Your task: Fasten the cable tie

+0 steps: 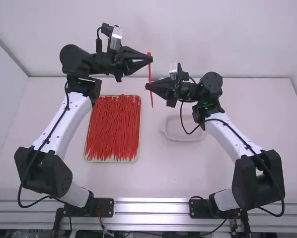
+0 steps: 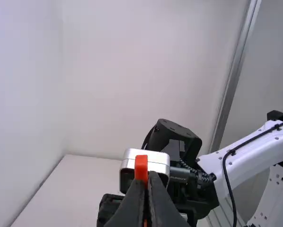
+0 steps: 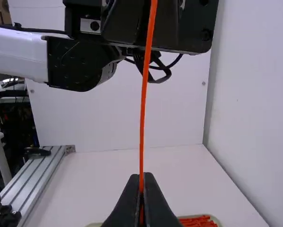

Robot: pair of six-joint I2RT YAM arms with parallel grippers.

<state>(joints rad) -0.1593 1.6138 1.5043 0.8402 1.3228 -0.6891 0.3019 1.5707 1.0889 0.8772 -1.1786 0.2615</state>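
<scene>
— What's in the tray [image 1: 111, 161]?
— A heap of red cable ties [image 1: 112, 128]; a white dish [image 1: 174, 136] sits beside it.
— And the 1 being held?
— The held cable tie [image 1: 151, 74] is thin, orange-red and straight (upright in the air, between tray and dish). The left gripper [image 1: 150, 59] pinches near its top and the right gripper [image 1: 148, 87] pinches lower down.

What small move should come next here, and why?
Probably the right jaws should open and let go of the strap. The cable tie is straight and upright, with the left jaws shut on its top end, the right jaws shut lower down and the tail hanging free. No loop is formed yet.
</scene>
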